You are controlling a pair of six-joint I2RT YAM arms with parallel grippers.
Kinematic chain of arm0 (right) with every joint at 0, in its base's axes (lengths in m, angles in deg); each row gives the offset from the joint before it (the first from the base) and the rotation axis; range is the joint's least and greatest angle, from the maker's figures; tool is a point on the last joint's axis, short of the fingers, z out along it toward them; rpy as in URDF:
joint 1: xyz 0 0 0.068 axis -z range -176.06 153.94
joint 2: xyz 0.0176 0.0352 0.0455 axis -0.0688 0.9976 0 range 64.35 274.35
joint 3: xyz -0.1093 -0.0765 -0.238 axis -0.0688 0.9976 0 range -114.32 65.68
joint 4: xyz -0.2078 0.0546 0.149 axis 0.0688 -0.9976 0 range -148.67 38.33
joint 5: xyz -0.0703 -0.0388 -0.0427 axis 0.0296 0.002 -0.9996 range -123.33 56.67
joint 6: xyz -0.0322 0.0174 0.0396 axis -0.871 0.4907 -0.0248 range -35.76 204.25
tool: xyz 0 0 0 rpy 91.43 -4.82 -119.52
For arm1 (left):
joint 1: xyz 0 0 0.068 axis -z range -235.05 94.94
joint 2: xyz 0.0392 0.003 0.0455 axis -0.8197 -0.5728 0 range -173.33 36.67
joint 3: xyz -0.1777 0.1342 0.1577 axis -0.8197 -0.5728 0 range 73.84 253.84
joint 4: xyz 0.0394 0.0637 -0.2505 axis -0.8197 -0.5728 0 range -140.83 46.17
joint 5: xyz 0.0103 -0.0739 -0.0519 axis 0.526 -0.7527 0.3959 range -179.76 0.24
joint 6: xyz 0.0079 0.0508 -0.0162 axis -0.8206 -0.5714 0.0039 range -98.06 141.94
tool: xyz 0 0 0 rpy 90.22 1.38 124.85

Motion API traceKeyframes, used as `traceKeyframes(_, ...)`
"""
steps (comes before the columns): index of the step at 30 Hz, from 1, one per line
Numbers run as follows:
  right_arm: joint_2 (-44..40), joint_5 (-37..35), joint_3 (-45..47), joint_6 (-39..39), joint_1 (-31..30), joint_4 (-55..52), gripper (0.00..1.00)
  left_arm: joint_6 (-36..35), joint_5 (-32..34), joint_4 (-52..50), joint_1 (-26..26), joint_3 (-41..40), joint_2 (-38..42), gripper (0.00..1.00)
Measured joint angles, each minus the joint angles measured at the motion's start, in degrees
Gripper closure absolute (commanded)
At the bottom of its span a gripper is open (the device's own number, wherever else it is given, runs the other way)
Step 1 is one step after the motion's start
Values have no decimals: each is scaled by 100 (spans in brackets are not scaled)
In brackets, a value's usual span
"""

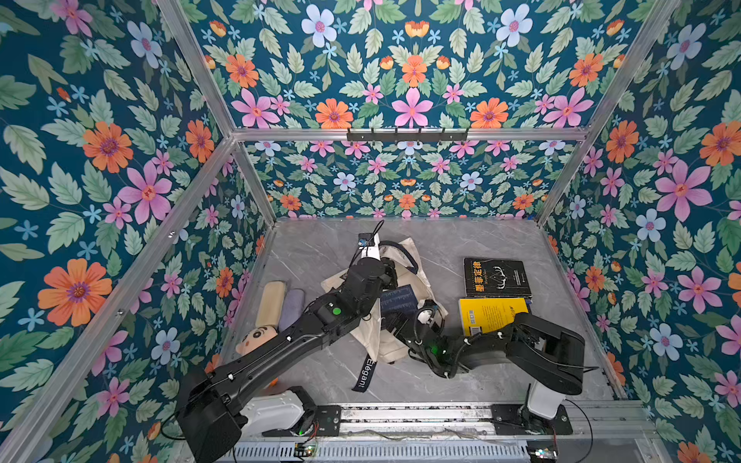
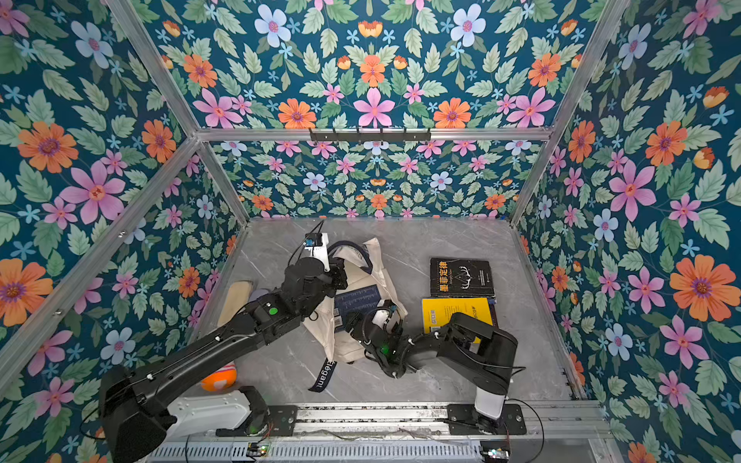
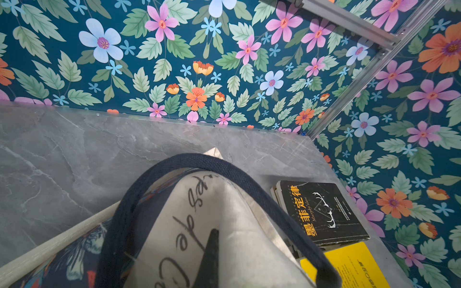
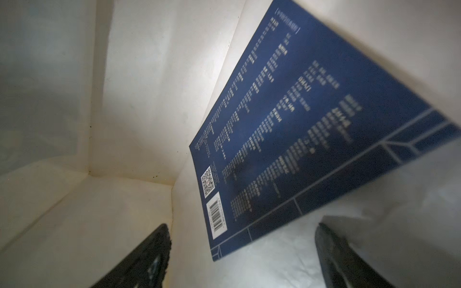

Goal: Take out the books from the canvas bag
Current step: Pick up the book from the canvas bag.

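Navy-blue, the one book (image 4: 311, 129) seen inside the canvas bag (image 3: 224, 212) lies just ahead of the right tool (image 4: 242, 239). That tool's jaws stand spread, the book's near corner between them, gripping nothing. The left tool (image 1: 389, 269) is clenched on the bag's cloth near the strap, propping the mouth up. A black book (image 1: 497, 277) and a yellow book (image 1: 491, 314) rest on the counter (image 1: 461, 373), to the right of the right tool and outside the bag. The blue book looks to be the one now being fetched. Next, the right tool must advance, close on the near edge, and draw the book out.
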Motion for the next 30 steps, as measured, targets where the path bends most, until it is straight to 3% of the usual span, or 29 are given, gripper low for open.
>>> traceKeyframes(9,485,-352,-24,358,-39,776,12,-26,-245,494,39,-345,348,100)
traceKeyframes(19,1150,-422,-57,-267,190,2417,27,-131,-468,1014,55,-601,608,100)
traceKeyframes(26,1274,-223,-146,-627,319,2815,35,-129,-520,1051,66,-599,560,100)
traceKeyframes(30,1217,-142,-197,-798,328,2828,45,-133,-542,1051,68,-597,560,100)
